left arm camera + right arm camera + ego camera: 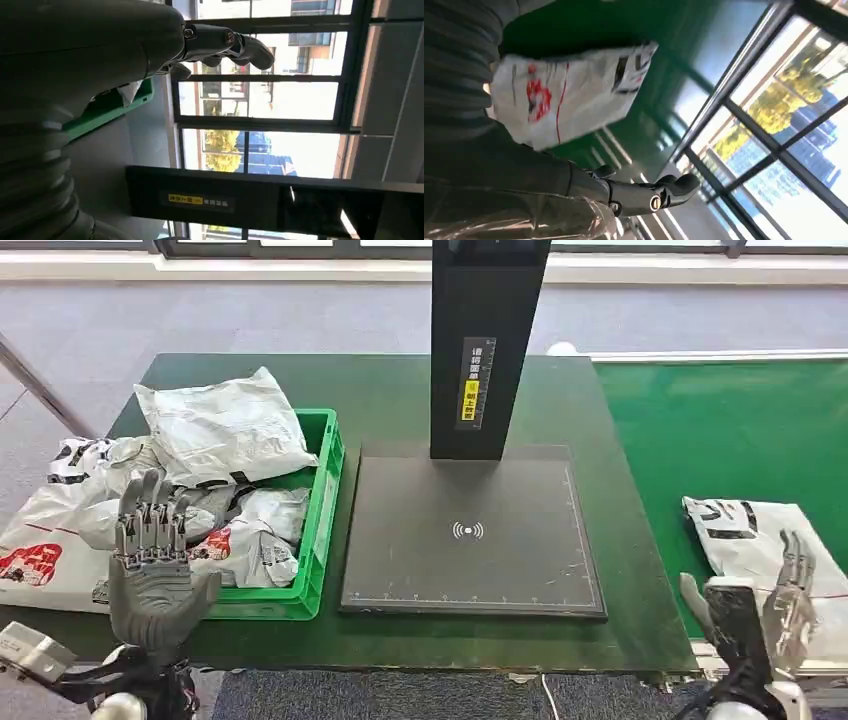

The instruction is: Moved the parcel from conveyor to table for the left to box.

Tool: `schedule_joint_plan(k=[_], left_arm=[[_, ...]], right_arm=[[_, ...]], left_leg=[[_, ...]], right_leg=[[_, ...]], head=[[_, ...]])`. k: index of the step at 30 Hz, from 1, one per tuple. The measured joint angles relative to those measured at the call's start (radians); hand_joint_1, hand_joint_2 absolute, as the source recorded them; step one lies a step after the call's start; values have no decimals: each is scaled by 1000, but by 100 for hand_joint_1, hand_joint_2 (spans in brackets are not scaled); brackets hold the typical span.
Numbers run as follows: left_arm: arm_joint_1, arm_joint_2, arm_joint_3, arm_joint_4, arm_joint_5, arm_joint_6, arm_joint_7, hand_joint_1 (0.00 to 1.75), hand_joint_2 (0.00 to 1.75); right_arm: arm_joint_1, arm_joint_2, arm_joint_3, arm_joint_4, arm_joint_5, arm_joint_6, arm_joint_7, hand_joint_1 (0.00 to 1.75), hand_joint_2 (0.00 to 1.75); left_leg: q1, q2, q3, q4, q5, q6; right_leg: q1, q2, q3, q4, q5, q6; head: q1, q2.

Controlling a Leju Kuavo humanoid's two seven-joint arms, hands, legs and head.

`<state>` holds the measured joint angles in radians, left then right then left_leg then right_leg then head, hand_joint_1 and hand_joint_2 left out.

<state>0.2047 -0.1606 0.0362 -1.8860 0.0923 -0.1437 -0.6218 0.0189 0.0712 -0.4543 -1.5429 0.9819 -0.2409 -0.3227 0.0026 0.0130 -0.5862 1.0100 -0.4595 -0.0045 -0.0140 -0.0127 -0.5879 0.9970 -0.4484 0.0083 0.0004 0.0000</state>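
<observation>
One parcel [755, 535] lies on conveyor [720, 430] by right hand [785, 590], fingers apart, holding nothing; left hand [150, 560] raised, fingers straight, empty; green box [318, 530] w/ parcels.

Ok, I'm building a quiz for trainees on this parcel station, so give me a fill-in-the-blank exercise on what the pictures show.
1. The white parcel by the right hand lies on the green ____.
2. The left hand is raised with its fingers straight, holding ____.
3. The crate piled with parcels is coloured ____.
4. The black scanning pad in the middle of the table has ____ lying on it.

Missing words: conveyor; nothing; green; nothing
</observation>
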Motion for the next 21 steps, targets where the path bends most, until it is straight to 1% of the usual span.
schedule_joint_plan(k=[3, 4, 6, 9, 12, 14, 16, 18, 21], left_arm=[[22, 1, -16, -7, -30, 55, -24, 0, 175], [27, 1, -20, -8, -39, 64, -29, 0, 175], [33, 1, -25, -10, -43, 74, -36, 0, 175], [42, 1, -33, -11, -47, 80, -35, 0, 175], [47, 5, -42, -11, -37, 92, -26, 0, 175], [54, 11, -51, -11, -37, 116, -31, 0, 175], [61, 19, -60, -10, -46, 140, -42, 0, 175], [63, 28, -71, -8, -55, 157, -52, 0, 175], [71, 54, -91, -5, -59, 166, -59, 0, 175]], right_arm=[[-43, -77, 35, 100, 184, -68, 59, 0, 175], [-53, -97, 45, 125, 216, -77, 68, 0, 175], [-68, -130, 56, 163, 233, -86, 79, 0, 175], [-90, -168, 72, 220, 248, -89, 85, 0, 175], [-141, -212, 95, 292, 343, -109, 146, 0, 175], [-197, -278, 120, 415, 418, -152, 183, 0, 175], [-253, -322, 122, 515, 430, -175, 180, 0, 175], [-282, -361, 122, 597, 404, -175, 152, 0, 175], [-313, -413, 122, 698, 338, -84, 118, 0, 175]], left_leg=[[0, 0, 0, 0, 0, 0], [0, -1, 0, 0, 0, 1], [0, -3, 0, 0, 1, 1], [0, -3, 0, 0, 1, 1], [0, -3, 0, 0, 1, 1], [0, -3, 0, 0, 1, 1], [0, -4, 0, 0, 1, 2], [-1, -7, 0, 1, 1, 3], [-1, -7, 0, 1, 1, 3]], right_leg=[[0, -1, 0, 0, 0, 0], [0, -2, 1, 0, 0, 0], [0, -4, 1, 0, -1, 1], [0, -4, 1, 0, -1, 1], [0, -3, 1, 0, -1, 1], [0, -3, 1, 0, -1, 2], [0, -4, 2, -1, 0, 2], [-1, -7, 3, -1, 0, 2], [-1, -7, 3, -1, 0, 2]], head=[[0, 0], [0, 0], [0, 0], [0, 0], [0, 0], [0, 0], [0, 0], [0, 0], [0, 0]])
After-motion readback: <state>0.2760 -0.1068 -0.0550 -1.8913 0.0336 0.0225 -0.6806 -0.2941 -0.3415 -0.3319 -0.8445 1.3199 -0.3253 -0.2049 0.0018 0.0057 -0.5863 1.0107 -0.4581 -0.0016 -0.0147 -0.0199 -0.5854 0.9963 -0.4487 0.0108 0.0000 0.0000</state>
